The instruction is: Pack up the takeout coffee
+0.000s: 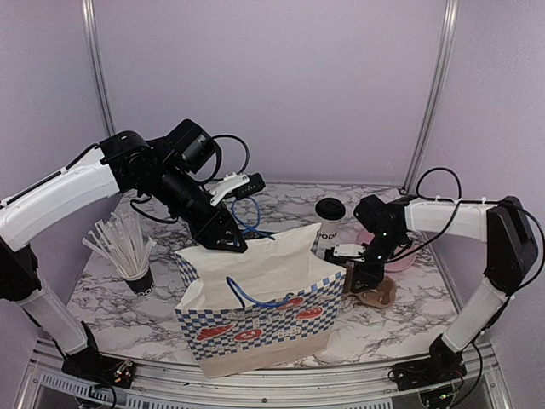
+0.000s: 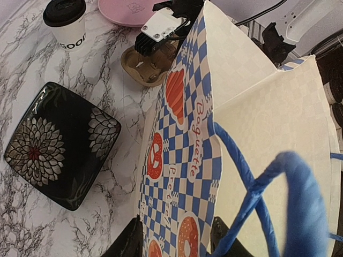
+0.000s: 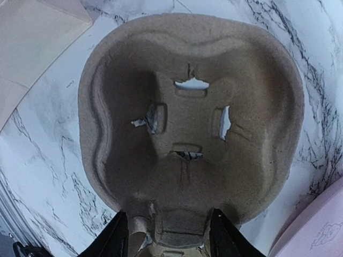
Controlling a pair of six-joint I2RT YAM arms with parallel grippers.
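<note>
- Both jaws' closure unclear: left gripper (image 2: 174, 241) astride paper bag (image 2: 182, 134) rim, right gripper (image 3: 167, 235) astride cup carrier (image 3: 187, 96) edge.
- Takeout coffee (image 1: 329, 217) upright, beyond-left of right gripper.
- Lift cup carrier level, paper bag wide.

My left arm (image 1: 60, 200) and right arm (image 1: 443, 217): white tubular links between bulky black joints, with thin black cables (image 1: 248, 156) looping behind each wrist. The right gripper (image 1: 368, 285) wears a white plate (image 2: 159, 25) with small dark screws above its fingers (image 3: 119, 235), which are matte black and tapered.
</note>
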